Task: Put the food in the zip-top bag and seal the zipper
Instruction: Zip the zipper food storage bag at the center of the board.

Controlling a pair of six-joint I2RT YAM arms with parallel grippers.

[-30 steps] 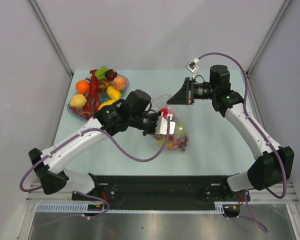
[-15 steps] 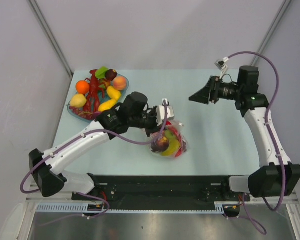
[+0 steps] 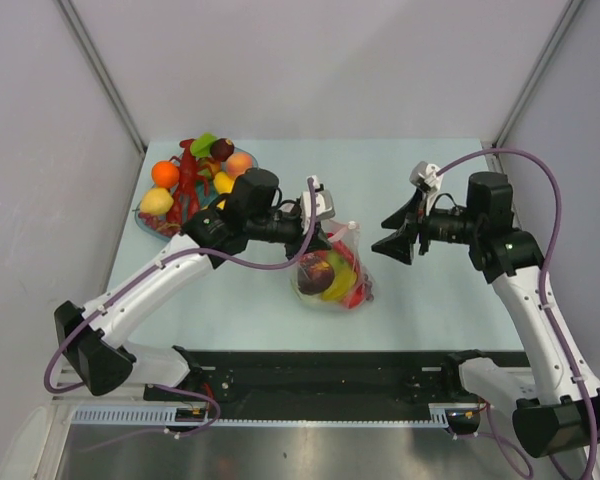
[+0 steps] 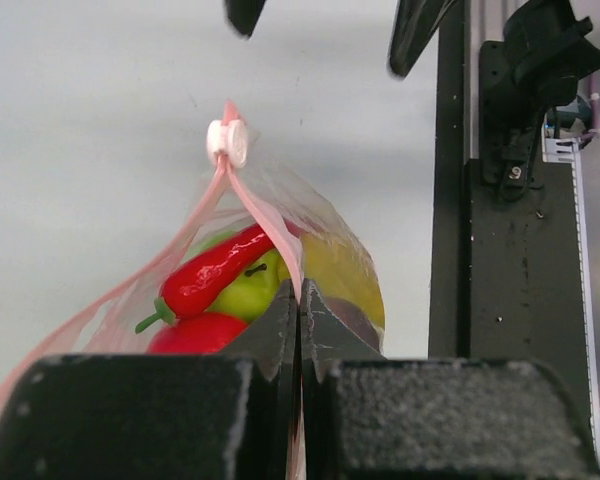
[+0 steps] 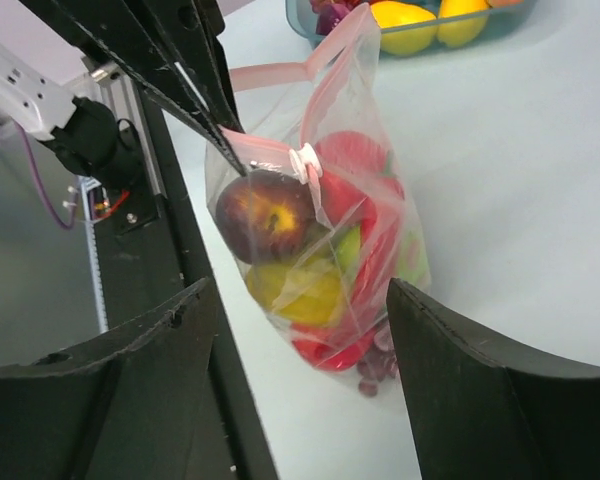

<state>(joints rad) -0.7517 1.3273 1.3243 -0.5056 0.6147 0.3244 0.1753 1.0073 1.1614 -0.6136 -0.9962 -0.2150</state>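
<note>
While outstretched, left end effector [image 4: 300, 300] — pinching zipper [image 4: 242, 192]

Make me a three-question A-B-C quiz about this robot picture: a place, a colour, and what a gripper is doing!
1. Where is the fruit dish? A near right; B far left; C middle.
2. The zip-top bag has a slider that is: A white; B blue; C black.
3. The right gripper is: A gripping the bag; B gripping a banana; C open.
Answers: 1B, it sits far left in the top view. 2A, it shows white. 3C, it stands wide open, clear of the bag.
</note>
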